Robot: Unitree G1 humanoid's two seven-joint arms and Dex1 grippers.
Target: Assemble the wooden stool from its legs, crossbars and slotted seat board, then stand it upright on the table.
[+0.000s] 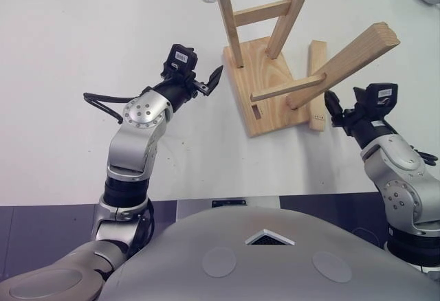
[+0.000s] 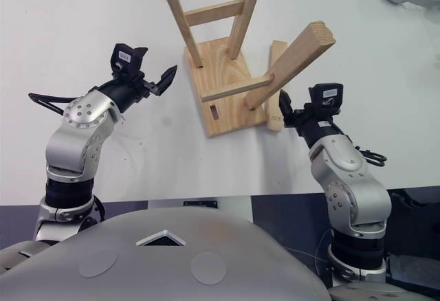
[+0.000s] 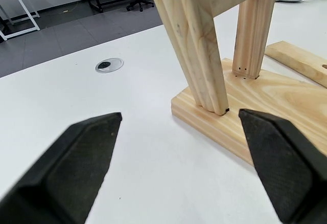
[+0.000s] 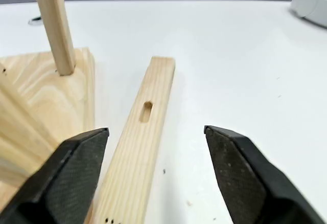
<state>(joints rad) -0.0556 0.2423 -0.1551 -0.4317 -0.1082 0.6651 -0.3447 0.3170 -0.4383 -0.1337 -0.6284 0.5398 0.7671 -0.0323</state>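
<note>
Left eye view: the slotted seat board (image 1: 273, 113) lies flat on the white table (image 1: 82, 40). Three legs rise from it, one leaning, with crossbars fitted. A fourth leg (image 4: 143, 142) lies loose just beside its right edge. We judge the stool mostly built, with that leg and the turn upright left. Our left gripper (image 3: 180, 116) gapes wide left of the board, and our right gripper (image 4: 156, 131) is part open just right of the loose leg.
</note>
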